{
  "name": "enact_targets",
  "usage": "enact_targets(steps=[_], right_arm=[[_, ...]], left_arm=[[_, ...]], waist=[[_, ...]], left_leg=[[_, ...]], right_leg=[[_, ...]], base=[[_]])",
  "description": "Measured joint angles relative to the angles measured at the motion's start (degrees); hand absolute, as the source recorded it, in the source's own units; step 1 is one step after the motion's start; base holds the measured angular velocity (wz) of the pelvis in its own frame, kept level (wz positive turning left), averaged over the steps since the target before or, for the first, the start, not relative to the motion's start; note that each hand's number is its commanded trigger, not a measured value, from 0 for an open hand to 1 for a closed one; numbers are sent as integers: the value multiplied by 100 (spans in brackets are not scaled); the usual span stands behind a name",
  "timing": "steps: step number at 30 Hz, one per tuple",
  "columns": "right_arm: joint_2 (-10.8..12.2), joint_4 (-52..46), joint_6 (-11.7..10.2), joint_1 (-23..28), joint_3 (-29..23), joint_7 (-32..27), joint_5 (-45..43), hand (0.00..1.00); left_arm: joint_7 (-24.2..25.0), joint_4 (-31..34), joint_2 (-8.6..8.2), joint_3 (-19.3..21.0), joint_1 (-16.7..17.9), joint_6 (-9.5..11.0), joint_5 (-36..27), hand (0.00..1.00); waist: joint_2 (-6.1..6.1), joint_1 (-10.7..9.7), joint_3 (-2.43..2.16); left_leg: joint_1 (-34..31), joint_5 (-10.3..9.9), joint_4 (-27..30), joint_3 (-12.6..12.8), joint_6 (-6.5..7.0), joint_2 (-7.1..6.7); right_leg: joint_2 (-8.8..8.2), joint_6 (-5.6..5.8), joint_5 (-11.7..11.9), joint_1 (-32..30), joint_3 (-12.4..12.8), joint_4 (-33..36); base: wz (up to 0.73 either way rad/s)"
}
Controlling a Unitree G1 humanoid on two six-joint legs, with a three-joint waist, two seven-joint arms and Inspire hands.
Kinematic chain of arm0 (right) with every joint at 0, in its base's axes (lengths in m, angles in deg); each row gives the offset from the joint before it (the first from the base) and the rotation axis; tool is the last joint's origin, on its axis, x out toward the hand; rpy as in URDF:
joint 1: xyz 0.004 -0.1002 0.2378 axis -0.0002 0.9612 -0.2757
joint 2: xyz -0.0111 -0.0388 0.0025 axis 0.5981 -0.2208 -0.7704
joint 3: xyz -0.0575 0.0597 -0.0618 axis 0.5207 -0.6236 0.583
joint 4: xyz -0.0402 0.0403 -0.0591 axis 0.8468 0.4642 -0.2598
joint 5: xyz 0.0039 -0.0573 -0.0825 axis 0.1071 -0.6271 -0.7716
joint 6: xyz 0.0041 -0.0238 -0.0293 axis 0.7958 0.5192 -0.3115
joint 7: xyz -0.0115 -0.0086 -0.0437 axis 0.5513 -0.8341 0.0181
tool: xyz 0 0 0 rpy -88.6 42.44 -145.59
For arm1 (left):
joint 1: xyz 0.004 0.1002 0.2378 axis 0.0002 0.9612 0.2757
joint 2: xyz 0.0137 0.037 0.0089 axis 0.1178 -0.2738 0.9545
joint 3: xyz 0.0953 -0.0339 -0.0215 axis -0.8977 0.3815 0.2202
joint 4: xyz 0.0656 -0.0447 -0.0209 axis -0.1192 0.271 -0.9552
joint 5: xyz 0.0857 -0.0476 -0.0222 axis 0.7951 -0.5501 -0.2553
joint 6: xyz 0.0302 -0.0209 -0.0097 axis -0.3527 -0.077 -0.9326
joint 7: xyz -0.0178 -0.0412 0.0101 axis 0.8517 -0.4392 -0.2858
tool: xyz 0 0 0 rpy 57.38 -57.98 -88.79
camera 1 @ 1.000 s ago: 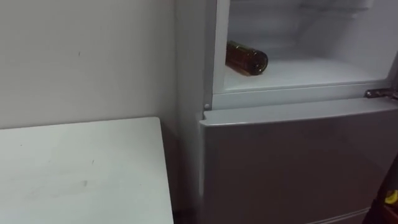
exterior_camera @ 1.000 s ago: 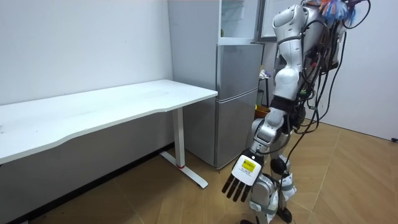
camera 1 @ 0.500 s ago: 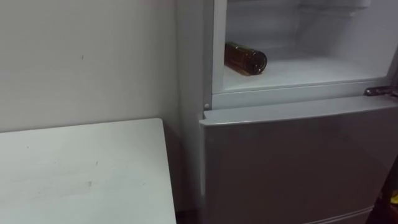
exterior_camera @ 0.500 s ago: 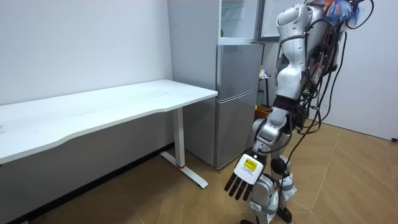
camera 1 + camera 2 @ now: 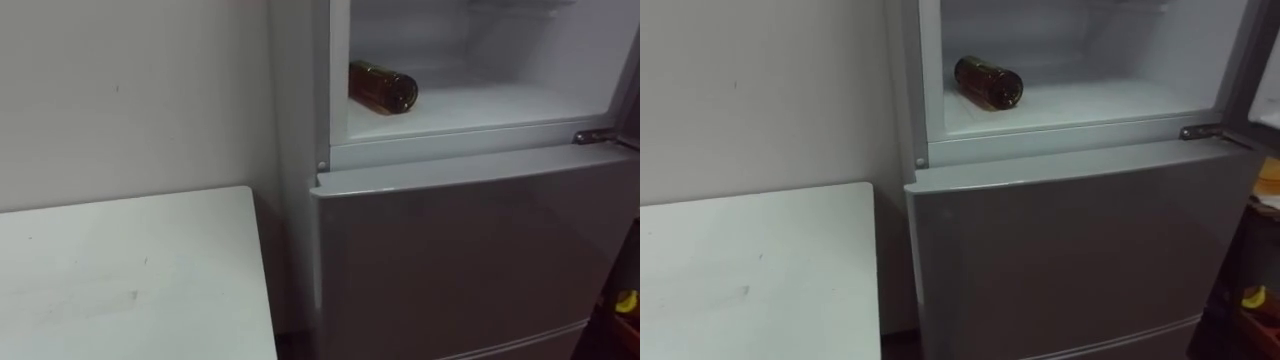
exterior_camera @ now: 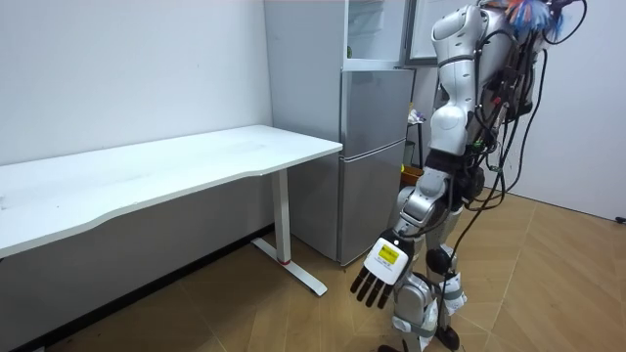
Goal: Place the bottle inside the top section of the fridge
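Well, bottle (image 5: 382, 86) lies on its side in upper fridge (image 5: 500, 100), far-left corner. Left hand (image 6: 380, 274) hangs low, fingers straight, empty. Risk: any jolt w/ bottle unsecured, it rolls toward the front.

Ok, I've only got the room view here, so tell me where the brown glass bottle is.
Observer: The brown glass bottle lies on its side on the white floor of the upper fridge compartment.
Operator: Give me the side it's on.
Observer: It's at the left of the compartment, close to the left wall.
Operator: Say whether it sticks out past the front.
Observer: It doesn't. It lies wholly inside, set back from the compartment's front edge.
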Motion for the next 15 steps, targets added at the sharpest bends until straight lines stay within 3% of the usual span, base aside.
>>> enact_targets(steps=[3, 7, 15], right_arm=[[13, -7, 0, 5, 7, 0, -18, 0], [300, -225, -10, 159, 132, 0, -442, 0], [591, -462, -305, 218, 572, 0, -676, 0]], left_arm=[[2, -10, 0, 0, -31, 11, 5, 0], [-7, -42, -3, -4, -50, 23, 127, 0], [-26, -41, -38, -237, -71, 25, 129, 0]], waist=[[0, 4, 0], [3, 26, 0], [78, 42, -24]], left_leg=[[-1, 0, 2, 4, 0, 1], [-9, -5, 18, 10, -8, 20], [-89, -27, 103, 31, -32, 92]], right_leg=[[1, -2, 1, -2, 1, 1], [19, -14, 8, -21, 4, -6], [94, -53, 111, 3, 22, -131]], base=[[0], [0], [-1]])
